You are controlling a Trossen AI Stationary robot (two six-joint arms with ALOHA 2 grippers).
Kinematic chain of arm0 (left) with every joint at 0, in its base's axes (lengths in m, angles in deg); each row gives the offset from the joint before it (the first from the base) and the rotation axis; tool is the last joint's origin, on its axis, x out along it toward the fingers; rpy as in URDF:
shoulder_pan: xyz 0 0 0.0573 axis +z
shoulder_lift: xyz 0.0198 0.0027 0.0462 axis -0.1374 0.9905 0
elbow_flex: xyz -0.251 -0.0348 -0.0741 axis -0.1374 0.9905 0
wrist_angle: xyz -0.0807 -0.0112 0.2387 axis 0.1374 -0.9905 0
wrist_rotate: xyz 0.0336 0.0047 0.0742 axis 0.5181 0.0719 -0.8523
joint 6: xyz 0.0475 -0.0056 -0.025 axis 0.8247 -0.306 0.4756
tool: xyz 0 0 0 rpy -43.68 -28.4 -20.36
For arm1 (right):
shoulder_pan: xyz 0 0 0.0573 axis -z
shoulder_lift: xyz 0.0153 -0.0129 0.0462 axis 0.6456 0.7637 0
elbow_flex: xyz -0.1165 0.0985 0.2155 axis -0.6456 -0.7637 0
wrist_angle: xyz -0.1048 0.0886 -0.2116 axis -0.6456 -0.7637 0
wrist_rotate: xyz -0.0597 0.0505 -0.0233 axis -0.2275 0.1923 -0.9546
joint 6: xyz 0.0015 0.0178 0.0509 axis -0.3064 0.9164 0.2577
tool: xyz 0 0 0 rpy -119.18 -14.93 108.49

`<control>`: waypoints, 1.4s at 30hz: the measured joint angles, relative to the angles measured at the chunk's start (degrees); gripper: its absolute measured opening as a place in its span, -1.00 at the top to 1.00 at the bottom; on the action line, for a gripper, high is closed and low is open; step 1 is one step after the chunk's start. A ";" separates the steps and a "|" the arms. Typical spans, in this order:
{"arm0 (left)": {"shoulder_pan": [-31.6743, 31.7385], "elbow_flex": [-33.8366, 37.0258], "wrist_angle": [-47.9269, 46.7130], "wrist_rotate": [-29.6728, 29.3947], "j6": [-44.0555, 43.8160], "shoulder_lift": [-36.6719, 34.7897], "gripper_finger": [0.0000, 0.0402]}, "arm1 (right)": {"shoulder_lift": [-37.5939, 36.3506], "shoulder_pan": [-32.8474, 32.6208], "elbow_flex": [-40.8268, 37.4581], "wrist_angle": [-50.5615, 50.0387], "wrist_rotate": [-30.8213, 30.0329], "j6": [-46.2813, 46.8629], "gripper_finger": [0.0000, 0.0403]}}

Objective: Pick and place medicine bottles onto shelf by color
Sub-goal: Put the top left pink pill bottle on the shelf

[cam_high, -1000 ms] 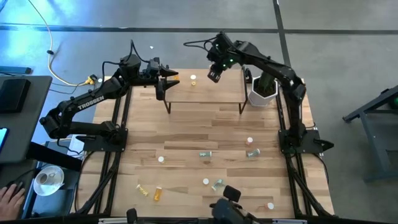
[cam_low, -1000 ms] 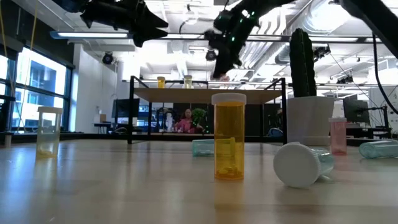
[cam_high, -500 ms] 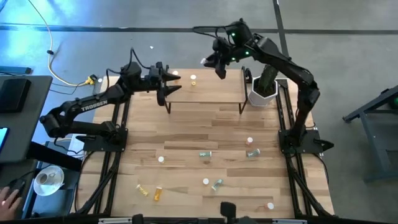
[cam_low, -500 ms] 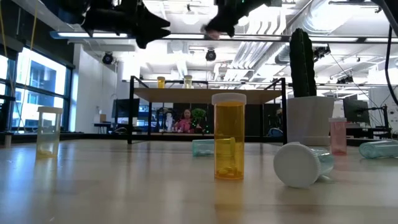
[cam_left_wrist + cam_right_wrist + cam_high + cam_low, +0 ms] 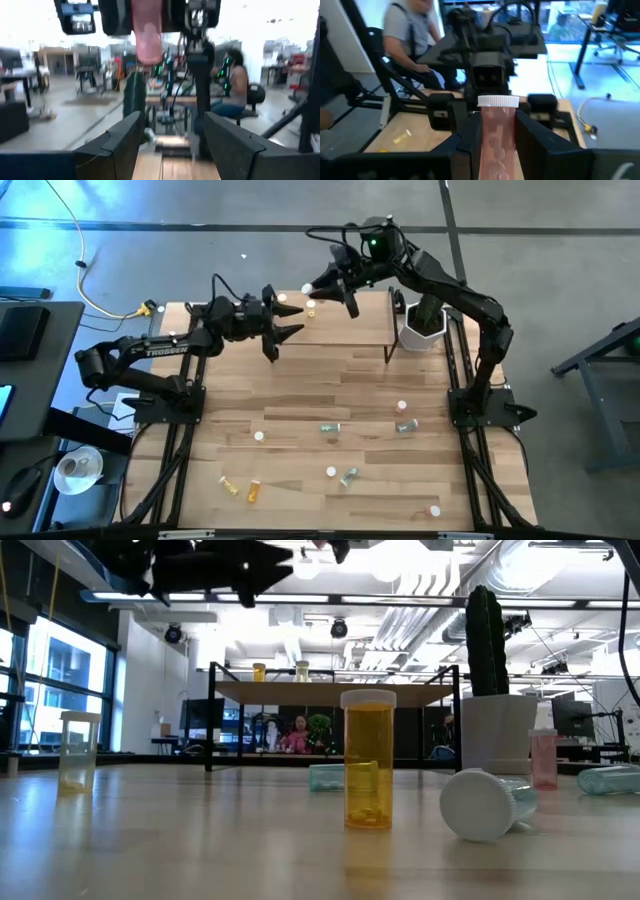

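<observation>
Both arms have swung since the earlier frame: the right gripper [image 5: 308,288], clamped on a pink bottle [image 5: 496,137], now points left above the shelf [image 5: 350,320]. Jaws apart and empty, the left gripper [image 5: 296,320] has advanced toward it, over the shelf's left end.
</observation>
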 joint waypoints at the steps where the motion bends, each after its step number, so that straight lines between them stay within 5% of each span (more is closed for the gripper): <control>1: -0.63 0.00 2.18 -0.90 -0.17 0.55 -0.02 | 0.01 -0.49 0.00 0.40 0.02 0.01 0.59; 8: -3.17 -0.51 13.90 -2.82 -0.09 4.14 -0.02 | 0.01 -3.26 0.00 3.22 0.18 0.00 0.59; 30: -7.30 -6.43 13.67 -6.19 2.53 4.95 -0.01 | 0.06 -5.98 0.00 5.30 -0.92 -1.39 0.59; 42: -7.30 -6.44 13.19 -7.95 2.71 4.95 0.29 | 0.08 -5.98 0.00 5.74 -0.92 -1.52 0.59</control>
